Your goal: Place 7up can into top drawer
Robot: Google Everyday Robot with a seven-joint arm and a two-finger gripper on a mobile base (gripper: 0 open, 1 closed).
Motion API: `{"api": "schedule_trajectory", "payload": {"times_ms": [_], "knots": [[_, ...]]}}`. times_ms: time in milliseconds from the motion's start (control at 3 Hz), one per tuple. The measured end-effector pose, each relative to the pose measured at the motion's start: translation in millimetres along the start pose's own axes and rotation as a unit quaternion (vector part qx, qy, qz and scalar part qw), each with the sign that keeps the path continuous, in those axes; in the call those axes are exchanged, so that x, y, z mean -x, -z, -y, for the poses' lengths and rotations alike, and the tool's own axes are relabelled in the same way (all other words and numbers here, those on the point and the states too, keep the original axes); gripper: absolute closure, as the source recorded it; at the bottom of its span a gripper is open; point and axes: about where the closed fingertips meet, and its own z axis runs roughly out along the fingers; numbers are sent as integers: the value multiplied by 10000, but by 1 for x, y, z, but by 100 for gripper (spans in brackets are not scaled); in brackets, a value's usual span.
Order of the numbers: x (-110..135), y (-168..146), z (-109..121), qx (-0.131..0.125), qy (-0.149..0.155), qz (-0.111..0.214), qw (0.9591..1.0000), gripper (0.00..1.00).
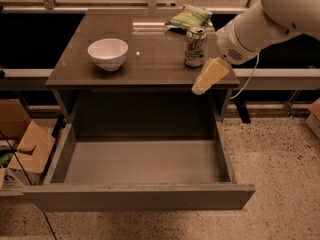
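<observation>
The 7up can (195,46) stands upright on the brown table (145,66), toward its right side. The top drawer (142,164) is pulled out below the table's front edge, and nothing lies on its grey bottom. My gripper (200,86) hangs from the white arm at the right, over the table's front right edge. It is just right of and in front of the can, apart from it, and holds nothing.
A white bowl (107,53) sits on the table's left half. A green chip bag (189,17) lies at the back, behind the can. Cardboard boxes (20,144) stand on the floor at the left. Speckled floor lies to the right of the drawer.
</observation>
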Motion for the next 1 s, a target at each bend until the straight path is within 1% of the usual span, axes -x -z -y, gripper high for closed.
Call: {"api": "schedule_trajectory", "payload": {"times_ms": [333, 667, 1000], "knots": [[-1, 1, 2, -59, -161, 136, 9998, 0], [1, -4, 19, -424, -518, 401, 9970, 0], [11, -11, 35, -644, -629, 604, 9941, 0]]}}
